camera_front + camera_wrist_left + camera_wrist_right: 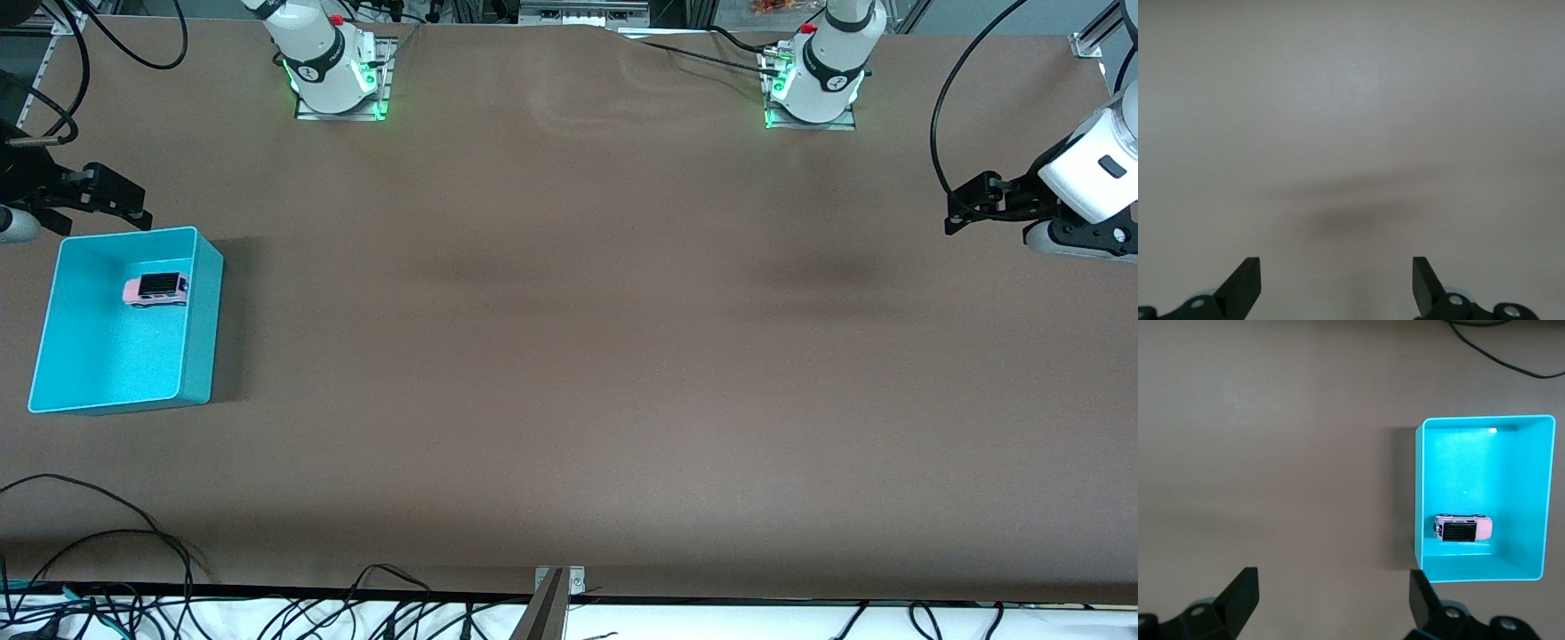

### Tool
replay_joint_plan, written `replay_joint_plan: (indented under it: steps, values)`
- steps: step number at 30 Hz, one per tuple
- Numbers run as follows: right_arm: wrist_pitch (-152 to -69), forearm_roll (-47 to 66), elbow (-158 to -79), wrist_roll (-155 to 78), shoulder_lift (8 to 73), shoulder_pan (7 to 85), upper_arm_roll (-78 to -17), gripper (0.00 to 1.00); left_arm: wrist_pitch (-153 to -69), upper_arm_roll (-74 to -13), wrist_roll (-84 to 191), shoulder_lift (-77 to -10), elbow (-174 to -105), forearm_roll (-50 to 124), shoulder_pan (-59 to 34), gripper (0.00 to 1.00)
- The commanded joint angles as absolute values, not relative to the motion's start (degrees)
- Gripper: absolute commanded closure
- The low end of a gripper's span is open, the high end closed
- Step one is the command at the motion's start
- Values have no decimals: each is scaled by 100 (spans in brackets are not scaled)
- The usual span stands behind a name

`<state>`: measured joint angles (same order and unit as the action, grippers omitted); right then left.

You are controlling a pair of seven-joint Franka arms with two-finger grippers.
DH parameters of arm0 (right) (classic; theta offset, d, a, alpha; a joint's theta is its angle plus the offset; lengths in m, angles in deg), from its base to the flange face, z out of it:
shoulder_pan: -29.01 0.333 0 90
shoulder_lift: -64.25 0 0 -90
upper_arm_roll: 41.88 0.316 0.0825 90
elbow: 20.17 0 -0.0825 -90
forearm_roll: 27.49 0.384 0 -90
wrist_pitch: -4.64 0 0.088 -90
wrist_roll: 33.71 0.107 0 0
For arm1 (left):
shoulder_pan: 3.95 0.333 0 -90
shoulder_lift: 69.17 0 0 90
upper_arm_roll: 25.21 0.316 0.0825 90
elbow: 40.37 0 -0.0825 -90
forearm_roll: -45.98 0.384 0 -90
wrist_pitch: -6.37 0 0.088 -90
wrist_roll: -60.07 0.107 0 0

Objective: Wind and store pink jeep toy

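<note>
The pink jeep toy (156, 289) (1463, 528), light pink with a black roof, lies inside the turquoise bin (200, 311) (1418, 493) at the right arm's end of the table. It sits in the part of the bin farther from the front camera. My right gripper (102, 218) (1333, 583) hangs open and empty over the brown table, just outside the bin's rim. My left gripper (951, 212) (1337, 273) waits open over bare table at the left arm's end, holding nothing.
Both arm bases (333, 76) (813, 84) stand along the table edge farthest from the front camera. Loose black cables (107, 542) and a metal bracket (556, 596) lie at the nearest edge. A brown tabletop (569, 356) stretches between the bin and the left gripper.
</note>
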<state>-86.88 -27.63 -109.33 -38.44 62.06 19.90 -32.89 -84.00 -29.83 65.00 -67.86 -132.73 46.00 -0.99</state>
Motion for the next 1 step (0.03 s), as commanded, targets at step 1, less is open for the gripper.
replay_joint_plan:
  steps: [1]
  values:
    - [-8501, -2670, -10692, -3758, 6135, 1934, -3230, 0, -8363, -2987, 6447, -6697, -13099, 4607, -105, 0]
